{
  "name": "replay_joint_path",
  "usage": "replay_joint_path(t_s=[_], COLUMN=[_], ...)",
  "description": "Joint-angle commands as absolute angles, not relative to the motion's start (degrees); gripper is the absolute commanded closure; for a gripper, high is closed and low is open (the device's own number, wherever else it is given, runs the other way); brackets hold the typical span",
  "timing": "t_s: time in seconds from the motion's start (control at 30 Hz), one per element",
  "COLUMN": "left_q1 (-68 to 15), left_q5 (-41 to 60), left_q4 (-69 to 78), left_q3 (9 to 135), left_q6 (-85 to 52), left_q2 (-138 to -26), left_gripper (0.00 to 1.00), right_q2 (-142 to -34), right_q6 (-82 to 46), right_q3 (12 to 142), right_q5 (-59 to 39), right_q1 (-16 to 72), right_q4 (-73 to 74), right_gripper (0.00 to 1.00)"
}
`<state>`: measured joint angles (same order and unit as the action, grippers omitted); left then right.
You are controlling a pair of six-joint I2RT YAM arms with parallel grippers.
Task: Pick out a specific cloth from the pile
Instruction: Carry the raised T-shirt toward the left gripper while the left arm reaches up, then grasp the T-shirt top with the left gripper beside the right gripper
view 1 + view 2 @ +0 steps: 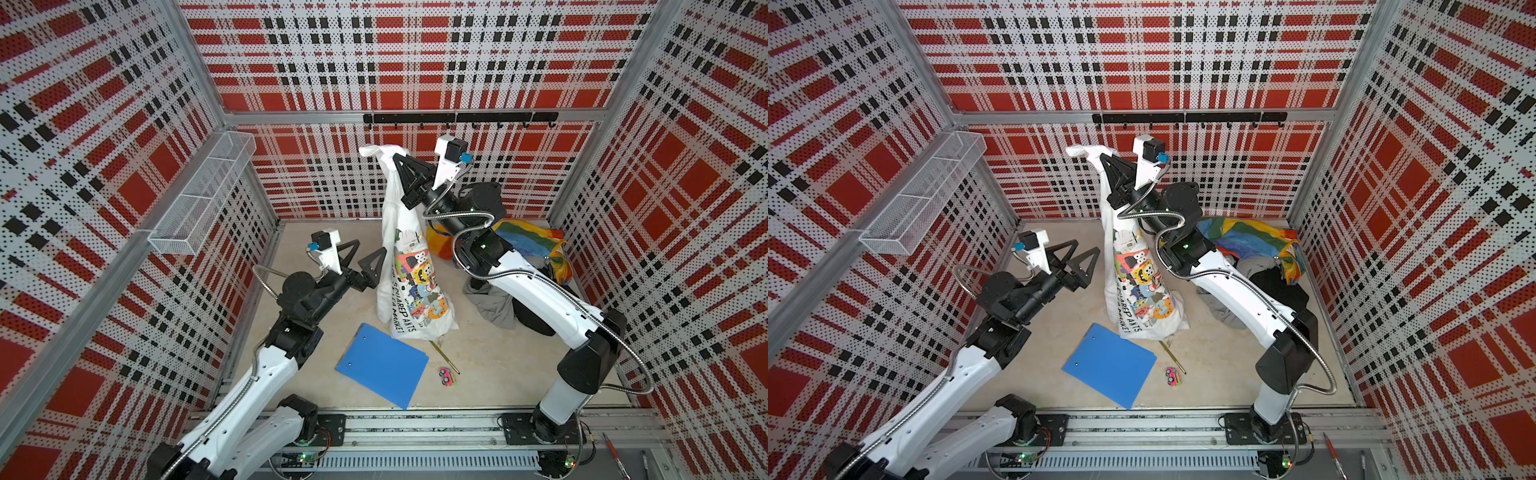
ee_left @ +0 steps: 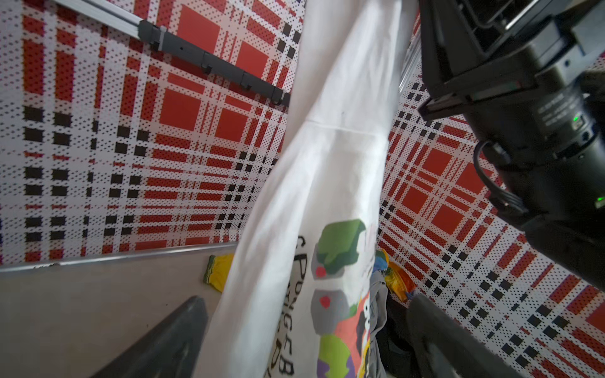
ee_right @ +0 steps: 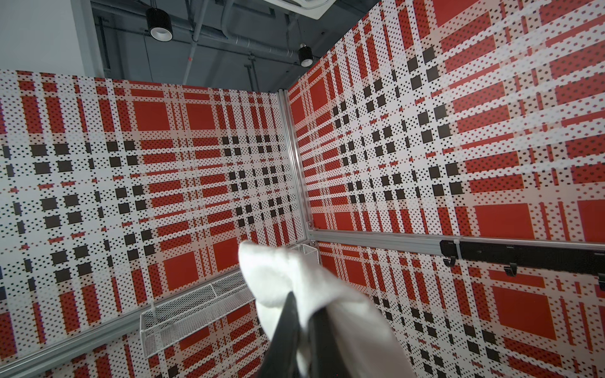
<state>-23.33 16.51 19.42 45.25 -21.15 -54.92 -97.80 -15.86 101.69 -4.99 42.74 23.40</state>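
Our right gripper (image 1: 397, 158) is clamping tight on the top of the cloth (image 1: 409, 282), which is hanging tall, its bottom resting on the table (image 1: 490, 365) beside the pile (image 1: 528, 245); our left gripper (image 1: 369, 247) is gaping wide, empty, just beside the cloth.

The cloth (image 1: 409, 266) hangs from the right gripper (image 1: 397, 157), its lower end on the table (image 1: 498, 374), with the left gripper (image 1: 370, 246) just left of it, the pile (image 1: 528, 245) to its right and the folder (image 1: 380, 365) before it.
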Motion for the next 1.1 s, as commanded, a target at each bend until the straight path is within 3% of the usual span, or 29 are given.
replay_joint_path(t_s=[0.0,0.33,0.57,0.6,0.7,0.83,0.97,1.07], left_q1=[-22.91,-23.34,-23.48,-23.61,-23.67,-23.63,-23.5,-23.19], left_q5=[24.31,24.18,24.86,24.94,23.69,23.08,23.9,24.16], left_q4=[22.15,24.87,27.24,27.28,27.3,27.3,27.22,27.27], left_q3=[50.16,53.67,55.12,55.48,56.38,58.06,60.39,61.63], left_q6=[-16.44,-16.78,-17.32,-17.53,-17.75,-17.97,-18.59,-19.35], left_q2=[-58.25,-64.42,-67.93,-68.43,-69.97,-71.59,-73.44,-74.25], left_gripper=[0.01,0.01,0.0,0.04,0.29,0.32,0.7,0.86], right_q2=[-93.67,-87.13,-86.66,-86.53,-85.65,-85.08,-84.86,-84.68], right_q6=[-18.02,-22.47,-23.38,-23.3,-23.12,-23.03,-22.47,-21.65], right_q3=[99.95,86.77,84.64,84.57,83.79,83.47,83.32,83.94], right_q5=[-8.09,-14.21,-19.79,-20.28,-20.52,-21.41,-21.69,-19.95], right_q1=[42.98,43.05,43.06,43.04,43.15,43.08,43.13,43.15], right_q4=[22.06,17.72,15.62,15.47,15.21,14.19,13.38,11.87], right_gripper=[1.0,1.0,1.0,1.0,1.0,1.0,1.0,1.0])
